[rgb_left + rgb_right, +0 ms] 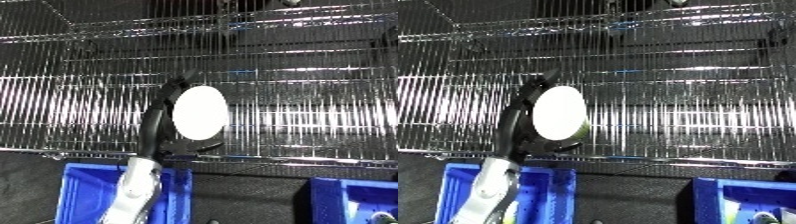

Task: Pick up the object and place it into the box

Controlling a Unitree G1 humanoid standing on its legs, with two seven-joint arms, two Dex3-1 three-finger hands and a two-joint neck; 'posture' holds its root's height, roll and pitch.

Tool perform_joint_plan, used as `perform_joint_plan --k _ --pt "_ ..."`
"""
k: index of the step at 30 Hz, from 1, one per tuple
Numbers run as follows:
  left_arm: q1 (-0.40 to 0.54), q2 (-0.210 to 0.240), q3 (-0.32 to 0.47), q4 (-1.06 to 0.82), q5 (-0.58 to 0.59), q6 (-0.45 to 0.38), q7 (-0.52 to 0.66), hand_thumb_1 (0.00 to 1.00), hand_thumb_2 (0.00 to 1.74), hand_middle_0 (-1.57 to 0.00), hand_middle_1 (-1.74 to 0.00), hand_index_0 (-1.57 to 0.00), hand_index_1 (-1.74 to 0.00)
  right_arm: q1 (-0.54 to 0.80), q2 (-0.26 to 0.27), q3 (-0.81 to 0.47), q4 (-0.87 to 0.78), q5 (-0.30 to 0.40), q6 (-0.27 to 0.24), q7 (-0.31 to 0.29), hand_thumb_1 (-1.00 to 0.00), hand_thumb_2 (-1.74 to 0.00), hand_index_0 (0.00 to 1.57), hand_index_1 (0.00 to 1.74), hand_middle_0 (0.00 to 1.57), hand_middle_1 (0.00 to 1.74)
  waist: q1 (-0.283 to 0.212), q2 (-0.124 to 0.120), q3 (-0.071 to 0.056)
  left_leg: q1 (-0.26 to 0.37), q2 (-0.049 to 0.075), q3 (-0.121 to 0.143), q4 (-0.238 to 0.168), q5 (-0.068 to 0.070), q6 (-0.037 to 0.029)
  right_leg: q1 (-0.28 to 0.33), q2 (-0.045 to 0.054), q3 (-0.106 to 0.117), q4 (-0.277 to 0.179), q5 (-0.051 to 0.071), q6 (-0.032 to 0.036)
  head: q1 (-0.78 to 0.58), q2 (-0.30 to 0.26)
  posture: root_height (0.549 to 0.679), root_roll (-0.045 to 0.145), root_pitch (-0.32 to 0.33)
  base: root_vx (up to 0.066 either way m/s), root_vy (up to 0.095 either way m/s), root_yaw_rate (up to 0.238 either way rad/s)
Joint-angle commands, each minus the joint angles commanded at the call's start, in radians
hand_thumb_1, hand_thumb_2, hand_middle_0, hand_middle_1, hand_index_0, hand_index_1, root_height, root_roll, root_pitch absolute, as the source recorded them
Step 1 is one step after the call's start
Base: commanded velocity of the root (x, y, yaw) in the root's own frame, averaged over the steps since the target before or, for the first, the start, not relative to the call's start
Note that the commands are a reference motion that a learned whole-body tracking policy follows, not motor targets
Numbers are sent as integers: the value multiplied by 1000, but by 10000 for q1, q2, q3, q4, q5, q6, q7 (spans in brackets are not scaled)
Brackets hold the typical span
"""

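Observation:
The object shows a white oval face with a thin greenish edge at its lower right. It is held up in front of the wire shelf. My left hand is shut on it, with fingers curled round its left side and the thumb under its lower edge. The left forearm rises from the bottom edge, over a blue bin. What the object is exactly I cannot tell. My right hand shows in neither view.
A chrome wire shelf fills the upper and middle picture, with a higher tier behind. A second blue bin sits at the lower right with some items inside. Dark floor lies between the two bins.

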Motion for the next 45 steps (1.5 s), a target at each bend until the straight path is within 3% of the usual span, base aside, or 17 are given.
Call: perform_joint_plan --k 6,8,19,25,31,39,45 --pt "-137 -52 -39 151 39 -10 -60 850 1479 -1334 -1479 -1334 -1479 -22 51 43 -30 19 -94 -17 0 0 0 0 0 0 -45 30 0 20 -15 13 -27 -6 -20 6 -23 20 -49 7 10 -13 31 640 -1 114 -6 2 3" --pt "-135 -68 -44 172 68 11 -36 950 1653 -1492 -1653 -1492 -1653 -5 73 41 -35 19 -111 -34 0 0 0 0 0 0 -38 50 0 37 -25 -1 -25 -16 -25 11 -39 21 -29 -7 13 -18 298 640 -1 113 9 -3 32" --pt "465 146 142 -279 -171 -262 203 950 1653 -1492 -1653 -1492 -1653 203 -14 -67 -47 77 -202 -63 0 0 0 0 0 0 141 327 0 178 -200 -86 -223 63 -20 91 -156 -53 -123 -1 11 346 871 642 8 113 -12 0 49" --pt "1551 362 696 -1233 -613 -867 518 950 1653 -1492 -1653 -1492 -1653 506 -135 -429 2 158 -347 -190 0 0 0 0 0 0 459 696 0 262 -421 -229 -467 197 -40 122 -327 -163 -163 -34 -21 1051 1090 643 19 114 -30 -3 171" --pt "3293 606 1558 -2589 -585 -1324 918 950 1653 -1492 -1653 -1492 -1653 1062 -316 -909 20 381 -718 -277 0 0 0 0 0 0 943 1088 0 261 -644 -404 -591 291 -48 161 -547 -426 -111 -92 -53 2014 1224 644 29 116 -30 -31 219" --pt "5764 889 2915 -3678 -477 -1458 1579 950 1653 -1492 -1653 -1492 -1653 1768 -665 -1567 26 696 -954 -224 0 0 0 0 0 0 1527 1561 0 227 -919 -692 -643 388 -53 252 -702 -755 46 -299 -152 2660 1103 644 38 120 -21 -28 208" --pt "6807 696 3403 -2906 -691 -1522 1629 950 1653 -1492 -1653 -1492 -1653 1991 -729 -1826 287 853 -1010 -47 0 0 0 0 0 0 1778 1672 0 293 -1020 -833 -706 486 -65 425 -749 -923 127 -493 -273 1997 1001 644 41 114 3 -27 124"
